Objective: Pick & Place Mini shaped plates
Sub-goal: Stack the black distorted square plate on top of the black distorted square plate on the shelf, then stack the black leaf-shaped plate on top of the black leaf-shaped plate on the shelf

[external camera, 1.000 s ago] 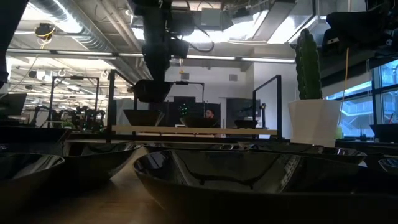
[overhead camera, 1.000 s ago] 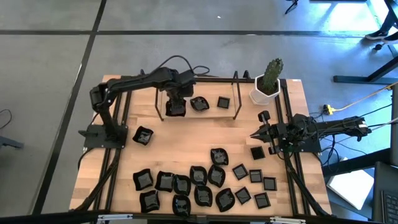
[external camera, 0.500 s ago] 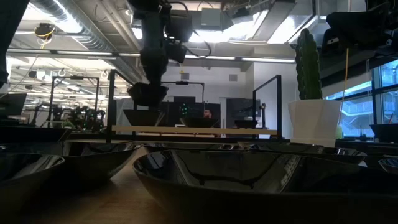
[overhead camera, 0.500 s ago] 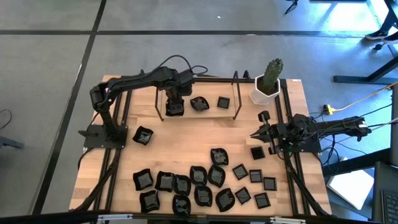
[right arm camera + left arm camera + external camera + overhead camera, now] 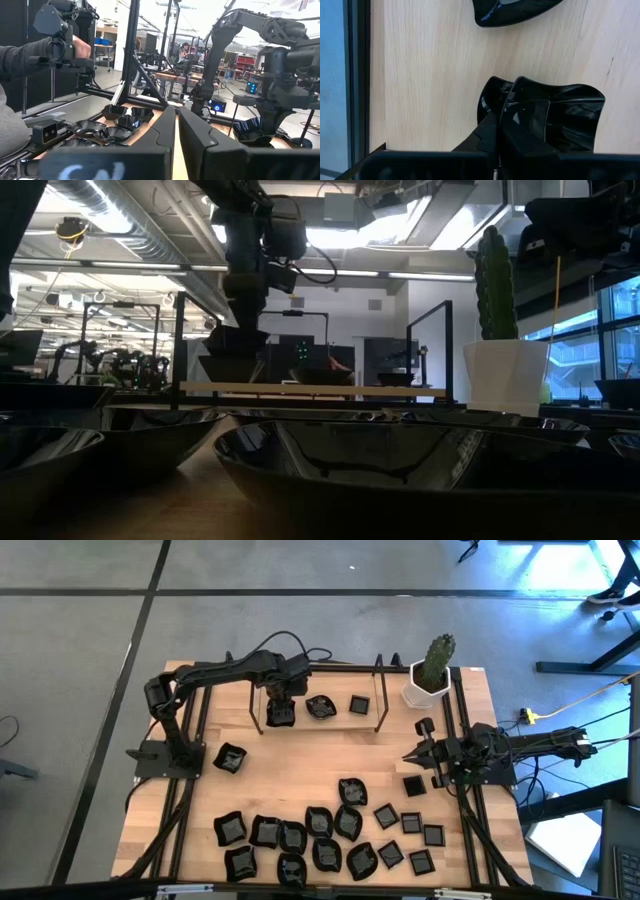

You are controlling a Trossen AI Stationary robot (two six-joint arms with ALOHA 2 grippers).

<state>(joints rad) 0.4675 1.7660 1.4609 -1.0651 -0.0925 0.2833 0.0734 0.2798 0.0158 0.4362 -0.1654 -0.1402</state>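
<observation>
Jaws of left gripper (image 5: 281, 712) clamped on wavy-edged plate (image 5: 555, 120)

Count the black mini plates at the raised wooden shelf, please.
4: one wavy plate in the left gripper, just over a second plate at the left end of the shelf; a rounded plate mid-shelf; a small square plate on the right. Others may be hidden underneath.

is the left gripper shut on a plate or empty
Shut on a plate: the left gripper pinches the rim of a wavy black plate over the wooden shelf.
</observation>
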